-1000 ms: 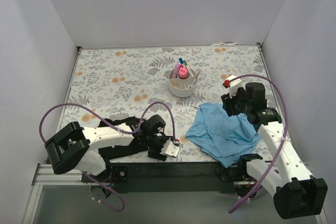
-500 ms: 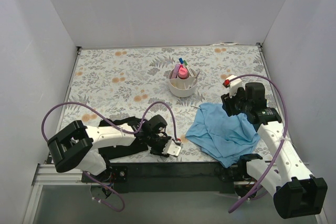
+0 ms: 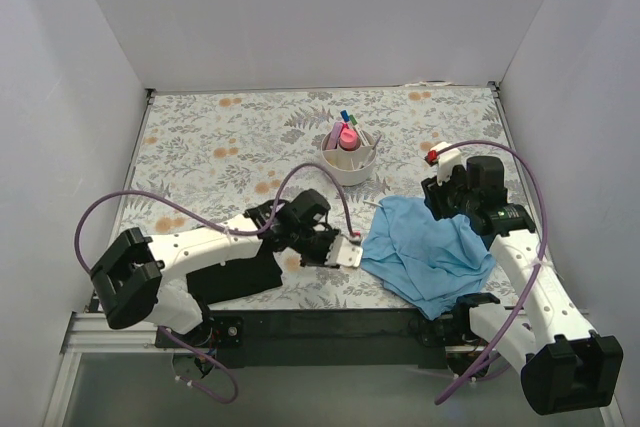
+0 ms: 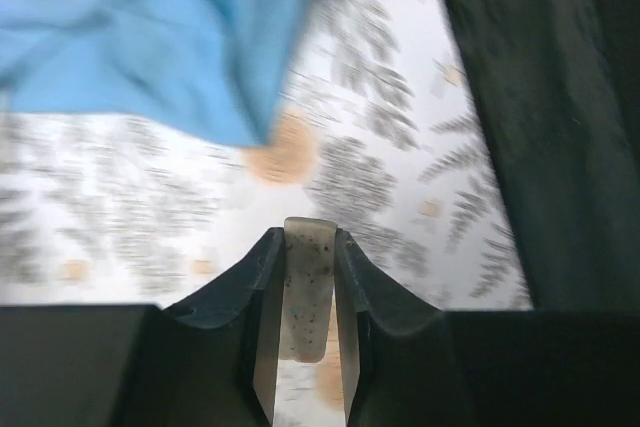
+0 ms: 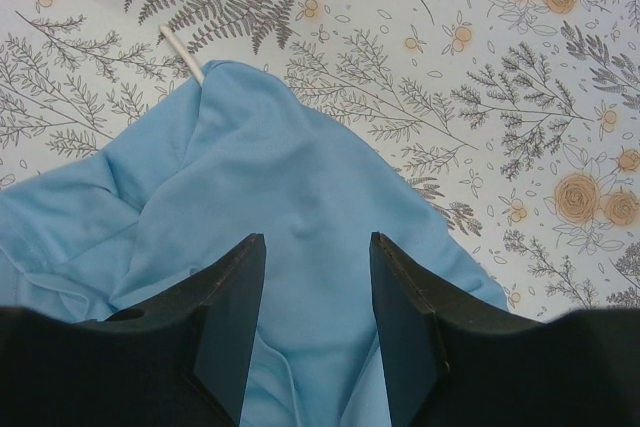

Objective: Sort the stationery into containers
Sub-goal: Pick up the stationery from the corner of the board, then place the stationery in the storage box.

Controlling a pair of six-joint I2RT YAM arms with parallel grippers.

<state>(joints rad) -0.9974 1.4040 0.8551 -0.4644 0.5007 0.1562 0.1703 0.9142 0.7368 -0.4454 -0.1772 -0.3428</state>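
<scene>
The small pale eraser-like block [image 4: 305, 312] is sitting upright btwn the fingers of the left gripper [image 4: 307, 243], which is pinching it on both flat sides. In the top view that gripper [image 3: 346, 251] is hanging low over the floral table [image 3: 200, 137], centre of frame, just left of the crumpled blue cloth [image 3: 430, 257] and right of the black cloth [image 3: 235, 282]. The white round plastic organiser [image 3: 335, 175] is standing above it in the frame, w/ a pink highlighter [image 3: 348, 135] and capped pens poking up from it.

Step in hand, as I'm reading it: carrying the block to the organiser. Doing it well prob. means:
- lifting enough to clear the rim first;
- coming in from the lower side so the upright pens aren't getting knocked;
- centring over a free compartment (can't tell from here which are free);
- lowering before letting go, since a light block is likely to bounce out if dropped from height.

Grip area looks small, so no jerks.

The right gripper [image 5: 317, 242] is hovering spread and empty over the blue cloth, lower middle of its view. A thin white stick [image 5: 183, 50] is peeking from under the cloth's upper-left edge, prob. a later pick.
</scene>
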